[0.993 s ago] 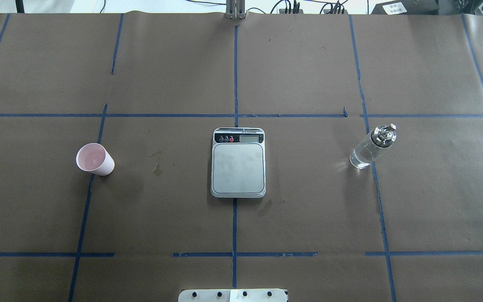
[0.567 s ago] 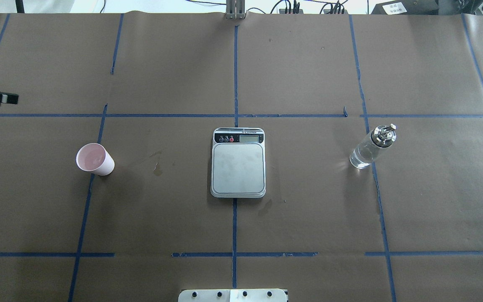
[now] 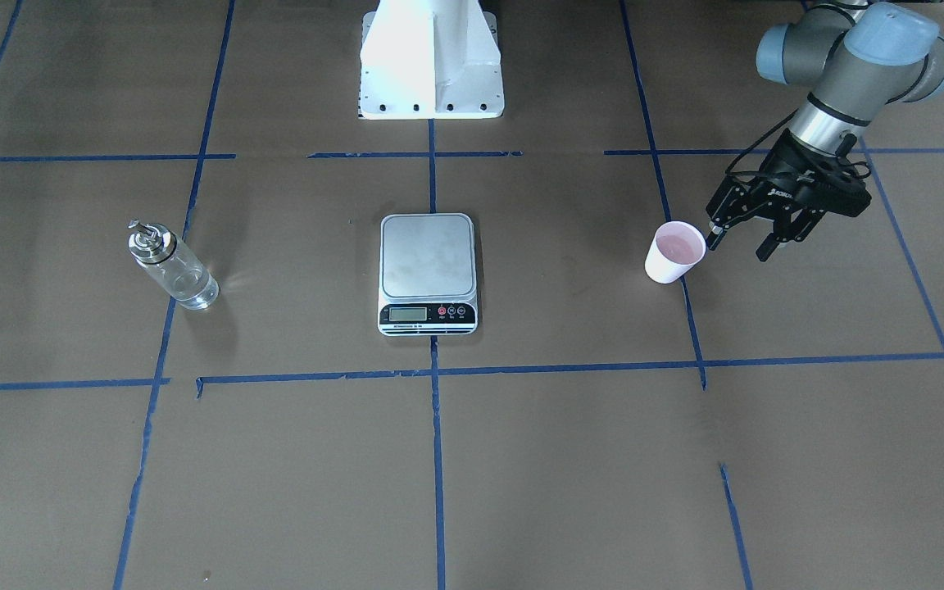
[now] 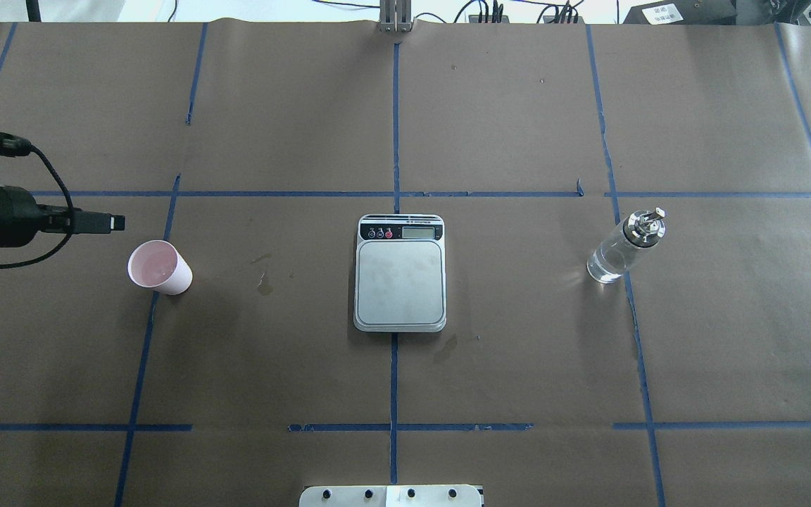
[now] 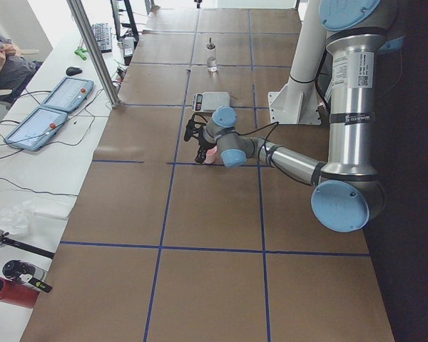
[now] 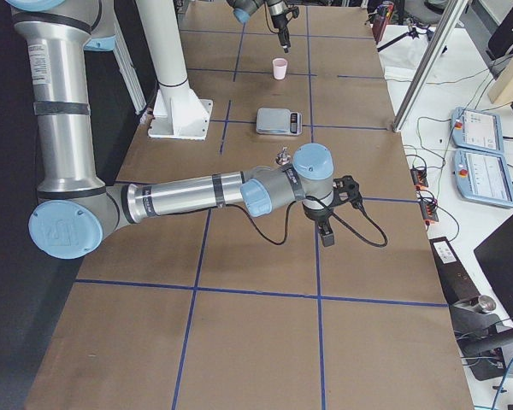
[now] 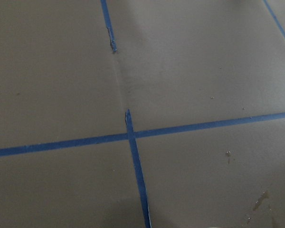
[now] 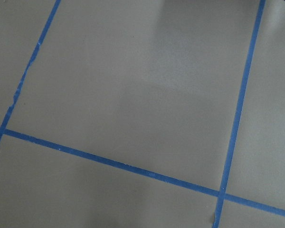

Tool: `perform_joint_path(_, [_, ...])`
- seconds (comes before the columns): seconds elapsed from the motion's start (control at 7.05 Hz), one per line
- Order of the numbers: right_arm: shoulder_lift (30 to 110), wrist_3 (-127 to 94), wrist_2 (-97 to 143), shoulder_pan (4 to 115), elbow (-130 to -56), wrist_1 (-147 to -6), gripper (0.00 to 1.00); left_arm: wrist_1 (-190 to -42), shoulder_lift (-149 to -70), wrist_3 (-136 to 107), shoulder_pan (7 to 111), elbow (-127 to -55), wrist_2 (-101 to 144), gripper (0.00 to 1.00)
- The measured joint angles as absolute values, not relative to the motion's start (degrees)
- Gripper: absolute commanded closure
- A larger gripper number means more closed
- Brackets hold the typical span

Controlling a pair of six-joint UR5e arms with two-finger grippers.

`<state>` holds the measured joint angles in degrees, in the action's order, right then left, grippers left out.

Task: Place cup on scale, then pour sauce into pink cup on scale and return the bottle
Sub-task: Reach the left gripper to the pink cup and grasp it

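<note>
Cup [image 3: 675,254] stands upright on the counter [image 3: 570,459], well off to the robot's left of the scale [image 3: 427,256], as the left gripper [image 3: 741,243] hangs wide open and empty just beyond it; a gentle, level mid-wall grasp should avoid crushing or tipping.

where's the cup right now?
In the overhead view the cup stands upright on the left side, well left of the scale and not on it, with the open left gripper close beside it.
</note>
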<state>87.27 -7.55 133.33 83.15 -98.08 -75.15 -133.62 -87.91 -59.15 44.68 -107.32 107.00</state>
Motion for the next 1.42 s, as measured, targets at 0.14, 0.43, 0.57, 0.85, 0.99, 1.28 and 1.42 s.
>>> perform_joint_path(0.14, [87.3, -7.6, 133.3, 83.1, -98.1, -75.1, 0.0, -130.8, -88.0, -59.4, 43.6, -108.1, 105.9, 0.31])
perform_joint_path(0.43, [87.4, -7.5, 133.4, 83.1, -98.1, -75.1, 0.0, -129.2, -88.2, -59.5, 42.0, -108.2, 104.8, 0.32])
perform_joint_path(0.57, [87.5, -7.5, 133.4, 83.1, -98.2, -75.1, 0.0, -129.1, -88.7, -59.6, 41.1, -107.8, 104.7, 0.45])
perform_joint_path(0.85, [87.5, -7.5, 133.4, 83.1, -98.2, -75.1, 0.0, -129.0, -89.4, -59.6, 39.7, -107.0, 104.5, 1.0])
perform_joint_path(0.99, [87.5, -7.5, 133.4, 83.1, -98.2, -75.1, 0.0, -129.0, -89.4, -59.5, 39.4, -107.0, 104.5, 1.0])
perform_joint_path(1.28, [87.5, -7.5, 133.4, 83.1, -98.3, -75.1, 0.0, -129.0, -89.6, -59.2, 39.3, -107.2, 104.5, 1.0])
perform_joint_path(1.42, [87.5, -7.5, 133.4, 83.1, -98.3, -75.1, 0.0, -129.0, -89.7, -59.0, 39.5, -107.5, 104.5, 1.0])
